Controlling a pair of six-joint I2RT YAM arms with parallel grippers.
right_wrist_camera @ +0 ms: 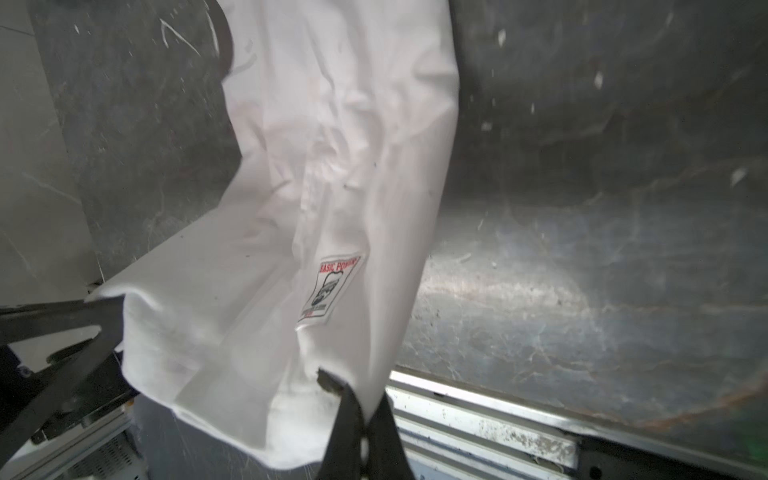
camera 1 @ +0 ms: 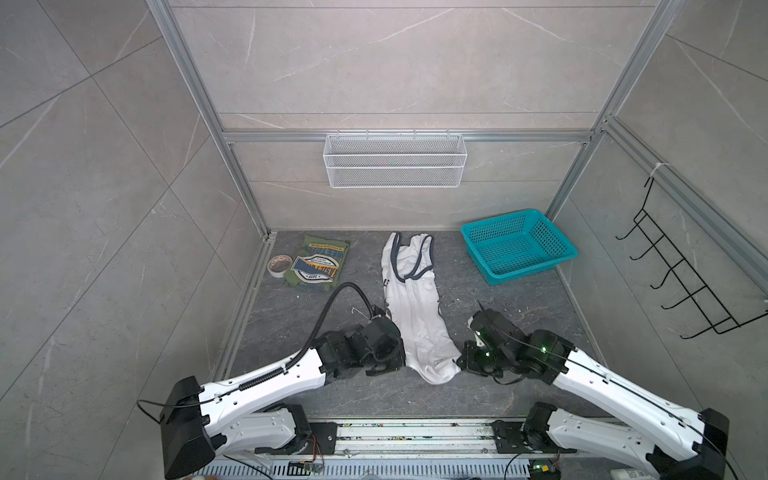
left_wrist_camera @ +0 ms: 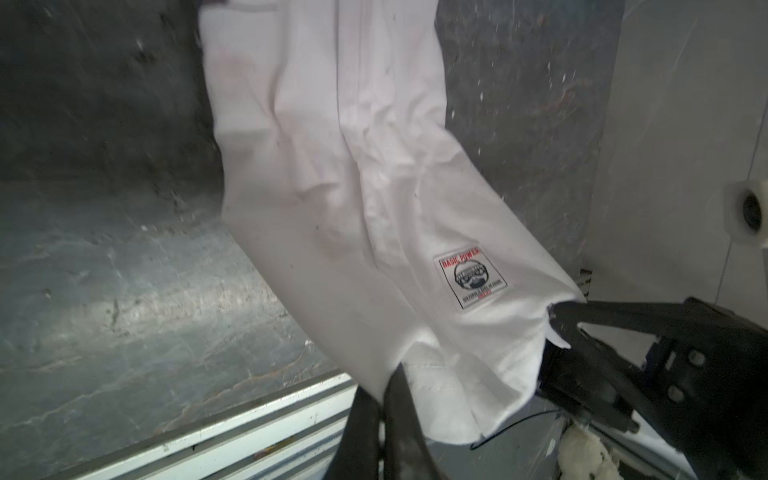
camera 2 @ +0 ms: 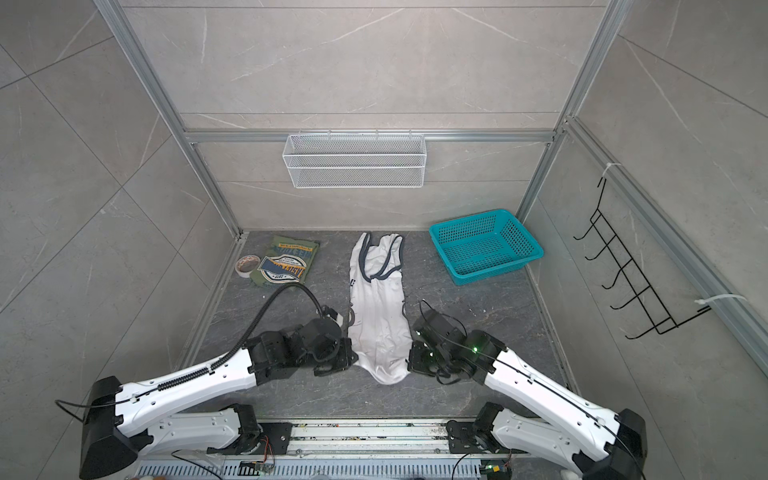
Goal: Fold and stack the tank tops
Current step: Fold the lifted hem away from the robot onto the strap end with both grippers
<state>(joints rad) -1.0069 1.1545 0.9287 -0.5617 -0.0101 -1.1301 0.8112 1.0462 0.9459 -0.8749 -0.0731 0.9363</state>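
Pointing straps rearward, white tank top lies front-to-back, end effectors seemingly clamping hem.

So the white cloth tank top lies lengthwise down the middle of the dark stone tabletop, straps toward the back wall, hem toward the robot. The left gripper pinches the near-left hem corner, and the right gripper has the near-right one. Back left is the folded olive green cloth tank top, with a round roll of tape just beside it on the left. Back right sits the teal plastic lattice basket. A white wire mesh basket hangs on the back wall, and a black wire hook rack on the right wall.
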